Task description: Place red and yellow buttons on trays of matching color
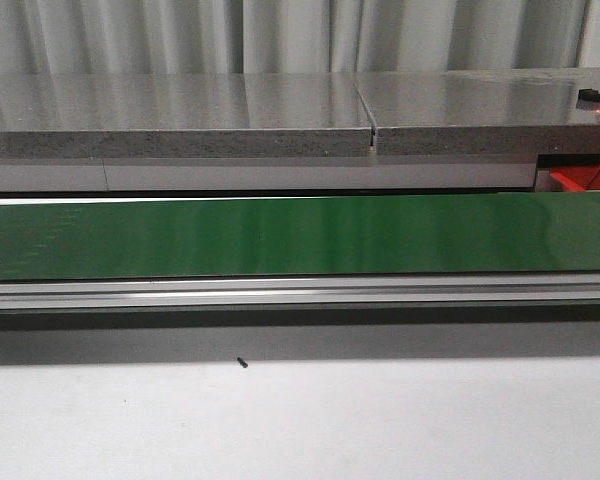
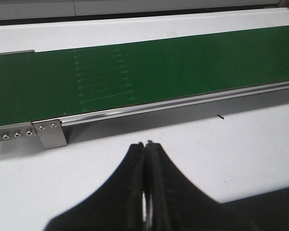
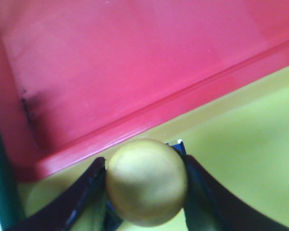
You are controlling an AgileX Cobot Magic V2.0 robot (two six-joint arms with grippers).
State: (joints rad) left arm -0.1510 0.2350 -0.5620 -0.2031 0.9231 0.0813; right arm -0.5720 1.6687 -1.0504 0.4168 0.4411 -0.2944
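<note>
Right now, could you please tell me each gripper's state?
Left gripper: shut, holding nothing.
Right gripper: shut on the round yellow button, above the yellow tray.

Front view evenly lit, fairly sharp; soft glare streaks on green conveyor belt (image 1: pixel 280 235), dark shadow band under its metal rail (image 1: pixel 300 293) on the white table (image 1: pixel 300 420). Left wrist view bright, slight haze; pale reflection marks on belt, left gripper (image 2: pixel 146 183) near-black, underexposed, soft focus. Right wrist view heavily blurred, oversaturated; yellow button (image 3: pixel 146 182) and red tray (image 3: pixel 125 67) out of focus, dull sheen on tray.
</note>
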